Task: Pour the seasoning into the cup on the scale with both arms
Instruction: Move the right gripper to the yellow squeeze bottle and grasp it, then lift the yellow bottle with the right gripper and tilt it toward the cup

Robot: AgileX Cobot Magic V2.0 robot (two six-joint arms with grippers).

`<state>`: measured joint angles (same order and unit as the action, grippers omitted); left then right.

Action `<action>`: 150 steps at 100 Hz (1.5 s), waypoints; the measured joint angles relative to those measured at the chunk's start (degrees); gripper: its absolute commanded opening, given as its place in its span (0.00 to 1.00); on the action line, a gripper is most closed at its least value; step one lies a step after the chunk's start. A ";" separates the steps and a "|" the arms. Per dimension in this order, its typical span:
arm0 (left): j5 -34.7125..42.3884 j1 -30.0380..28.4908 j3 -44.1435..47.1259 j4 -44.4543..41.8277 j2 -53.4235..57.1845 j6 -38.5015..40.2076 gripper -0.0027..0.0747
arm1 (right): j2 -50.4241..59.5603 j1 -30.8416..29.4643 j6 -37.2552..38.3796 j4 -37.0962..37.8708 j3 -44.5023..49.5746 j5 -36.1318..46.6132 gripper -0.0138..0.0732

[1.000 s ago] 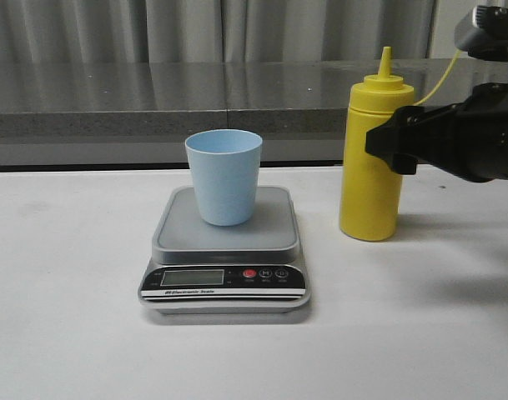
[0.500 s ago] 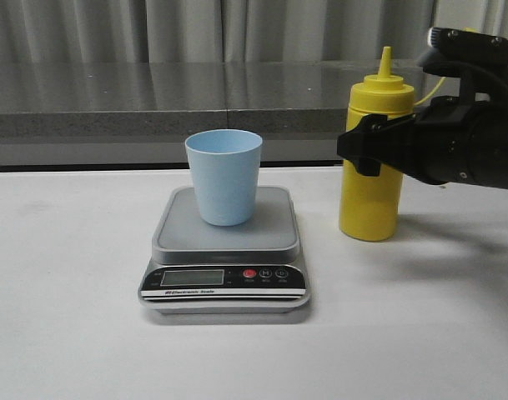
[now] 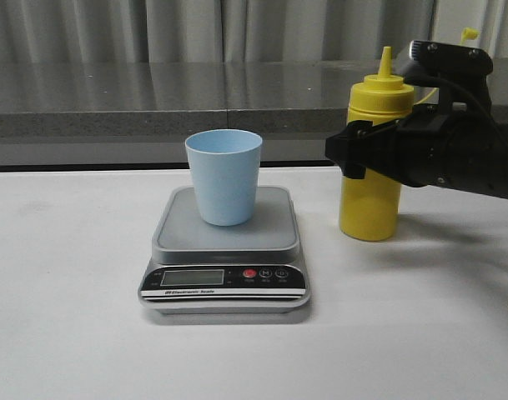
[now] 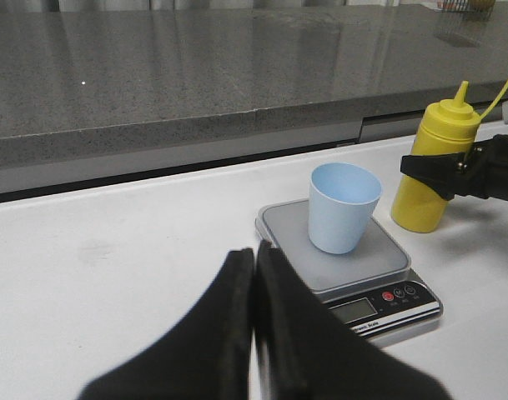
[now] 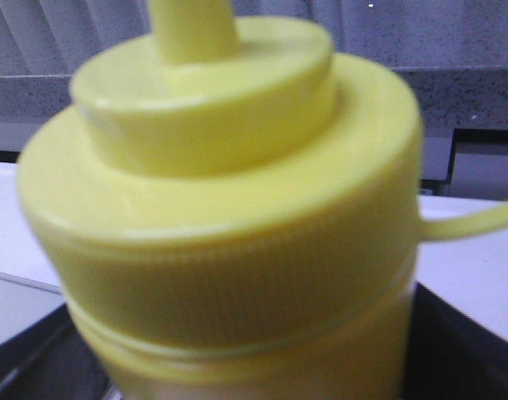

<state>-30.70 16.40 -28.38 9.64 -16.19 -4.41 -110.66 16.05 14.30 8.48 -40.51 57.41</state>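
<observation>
Front: cup (image 3: 224, 176) sits on scale (image 3: 224, 250); my right gripper (image 3: 347, 157) spread around seasoning (image 3: 372, 158), bottle upright on table, no pour yet.
L wrist: left gripper (image 4: 254, 275) closed, empty, back from scale.
R wrist: cap fills view, can't confirm squeeze.

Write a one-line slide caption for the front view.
Right gripper straddles the yellow seasoning bottle beside the blue cup standing on the scale.
</observation>
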 measured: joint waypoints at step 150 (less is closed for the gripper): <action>0.00 0.00 0.00 0.00 0.00 0.00 0.01 | 12.22 6.20 -16.15 42.54 -22.91 -61.33 0.09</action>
<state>-30.70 16.40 -28.38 9.64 -16.19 -4.41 -98.43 22.25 -1.85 51.02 -63.43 -3.93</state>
